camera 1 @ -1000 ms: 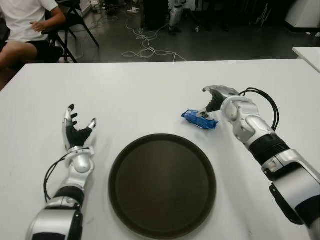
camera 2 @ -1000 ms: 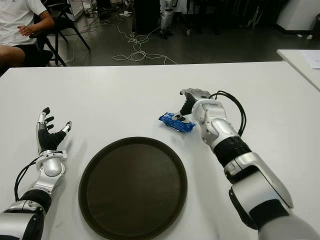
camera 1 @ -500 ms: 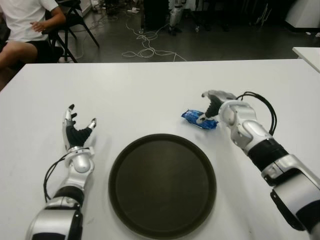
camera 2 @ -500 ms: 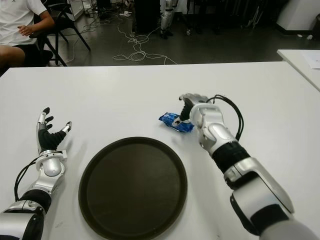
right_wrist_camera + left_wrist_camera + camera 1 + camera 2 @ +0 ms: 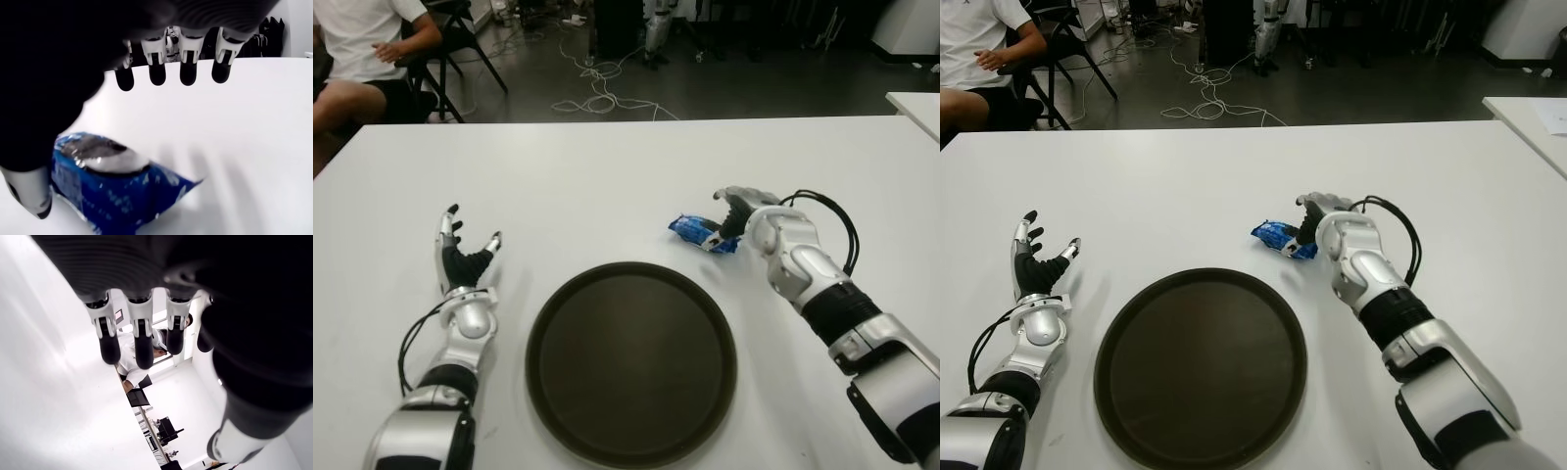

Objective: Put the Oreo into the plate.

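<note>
The Oreo (image 5: 693, 231) is a small blue packet lying on the white table (image 5: 607, 186), just beyond the far right rim of the dark round plate (image 5: 631, 362). My right hand (image 5: 724, 219) is at the packet's right end. In the right wrist view its fingers (image 5: 188, 68) stretch out above the Oreo (image 5: 112, 186) and the thumb (image 5: 29, 198) is beside the packet; the hand is open and has no grip on it. My left hand (image 5: 462, 253) shows to the left of the plate, fingers spread and holding nothing.
A person (image 5: 362, 49) sits on a chair beyond the table's far left corner. Cables (image 5: 597, 93) lie on the floor behind the table. The corner of another white table (image 5: 915, 103) shows at the far right.
My right hand has come down and nearer along the packet's right end, with its fingers now over the Oreo. The packet, the plate and the left hand have not moved.
</note>
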`<state>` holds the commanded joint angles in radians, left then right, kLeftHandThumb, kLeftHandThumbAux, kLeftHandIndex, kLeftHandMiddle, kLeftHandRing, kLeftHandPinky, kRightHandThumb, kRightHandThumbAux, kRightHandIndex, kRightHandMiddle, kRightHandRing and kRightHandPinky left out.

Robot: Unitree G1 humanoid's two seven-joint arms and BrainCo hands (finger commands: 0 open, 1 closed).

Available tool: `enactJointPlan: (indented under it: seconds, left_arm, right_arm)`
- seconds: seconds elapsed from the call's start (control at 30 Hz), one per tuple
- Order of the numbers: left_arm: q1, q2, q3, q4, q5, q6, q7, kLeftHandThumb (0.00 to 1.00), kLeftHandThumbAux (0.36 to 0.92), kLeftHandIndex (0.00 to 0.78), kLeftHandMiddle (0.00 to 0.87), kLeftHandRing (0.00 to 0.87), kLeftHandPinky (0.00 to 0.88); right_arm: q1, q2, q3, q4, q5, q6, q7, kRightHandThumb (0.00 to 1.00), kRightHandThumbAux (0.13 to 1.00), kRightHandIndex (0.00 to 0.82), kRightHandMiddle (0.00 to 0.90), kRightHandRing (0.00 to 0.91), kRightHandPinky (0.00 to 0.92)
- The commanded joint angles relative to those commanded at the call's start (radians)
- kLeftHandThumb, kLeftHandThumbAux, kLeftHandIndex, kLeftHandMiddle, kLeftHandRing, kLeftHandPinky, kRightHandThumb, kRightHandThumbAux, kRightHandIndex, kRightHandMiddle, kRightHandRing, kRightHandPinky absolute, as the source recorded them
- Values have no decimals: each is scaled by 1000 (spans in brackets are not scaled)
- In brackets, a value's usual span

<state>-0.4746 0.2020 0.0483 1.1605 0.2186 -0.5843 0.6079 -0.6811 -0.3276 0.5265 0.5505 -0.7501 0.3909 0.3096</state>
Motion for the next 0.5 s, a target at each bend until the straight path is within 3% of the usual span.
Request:
enactJointPlan:
  seconds: [0.3,0.5]
  left_arm:
    - [1,2,-2,-2,5,-4,2,147,813,115,108,117,146]
    - [0,2,-3,0,5,-4,2,140,803,119,111,129,185]
  right_arm:
    - [10,11,5,0,-3,14,1,0,660,17,46,25,0]
    - [12,11,16,3,-10,12,1,0,661,11,44,25,0]
